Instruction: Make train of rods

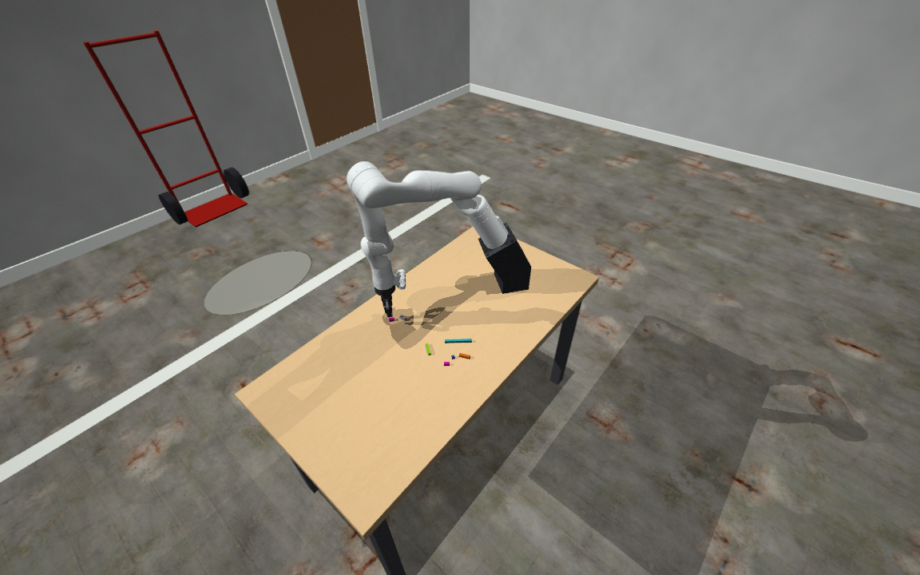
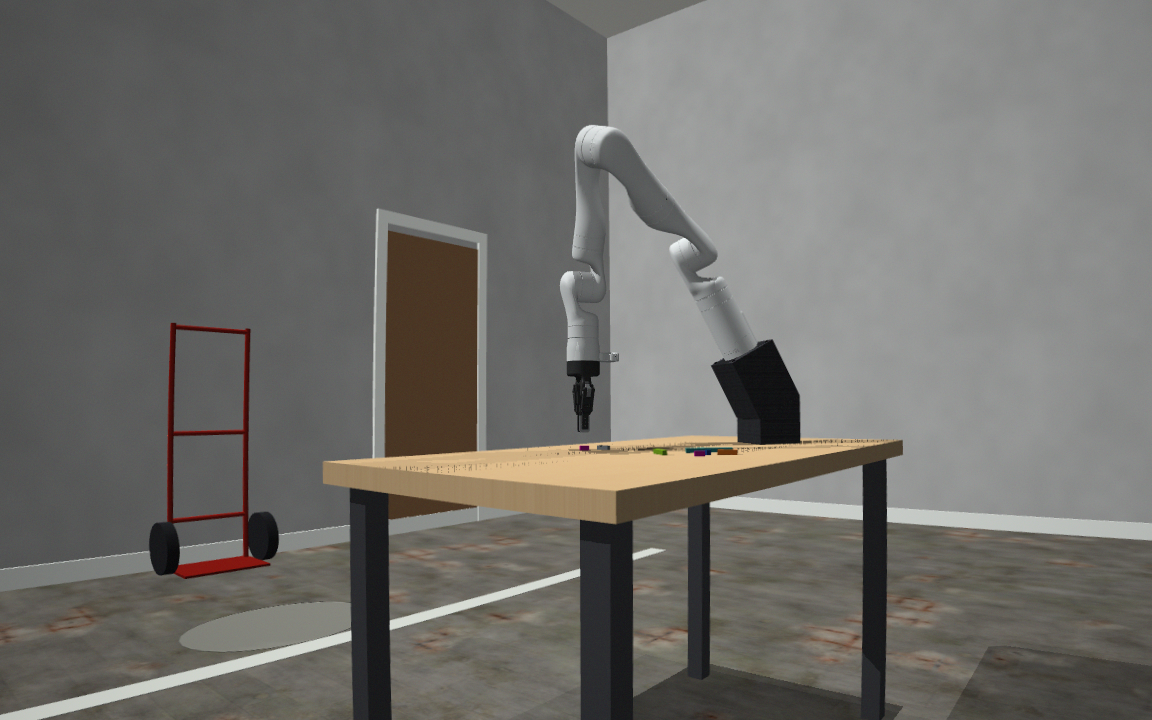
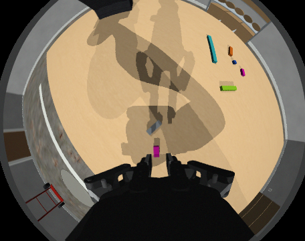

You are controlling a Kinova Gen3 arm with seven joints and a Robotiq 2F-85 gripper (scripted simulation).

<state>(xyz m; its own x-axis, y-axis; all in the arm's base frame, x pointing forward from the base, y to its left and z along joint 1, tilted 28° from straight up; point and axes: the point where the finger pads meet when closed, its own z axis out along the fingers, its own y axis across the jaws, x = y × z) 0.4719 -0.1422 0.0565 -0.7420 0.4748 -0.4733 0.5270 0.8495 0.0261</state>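
My gripper (image 1: 389, 315) (image 2: 583, 429) (image 3: 158, 159) points down, open with a narrow gap and empty, a little above one magenta rod (image 1: 391, 319) (image 2: 584, 447) (image 3: 156, 151). That rod lies flat on the table. The grey rod (image 1: 404, 317) (image 2: 602, 447) (image 3: 154, 128) lies close by, turned slantwise to it, with a gap. The lime rod (image 1: 428, 349) (image 2: 660, 452) (image 3: 228, 88) lies farther off, apart from the turquoise rod (image 1: 458, 341) (image 3: 212, 49). A second magenta rod (image 1: 446, 363) (image 2: 699, 453) (image 3: 243, 72) lies near the small blue rod (image 1: 453, 356) (image 3: 234, 62).
The orange rod (image 1: 464, 355) (image 2: 727, 452) (image 3: 230, 51) lies beside the blue rod, on the far side from the second magenta rod. The arm's black base (image 1: 509, 264) (image 2: 757, 394) stands at one end of the table (image 1: 349, 429) (image 2: 473, 483). Arm shadows cross the table around the grey rod.
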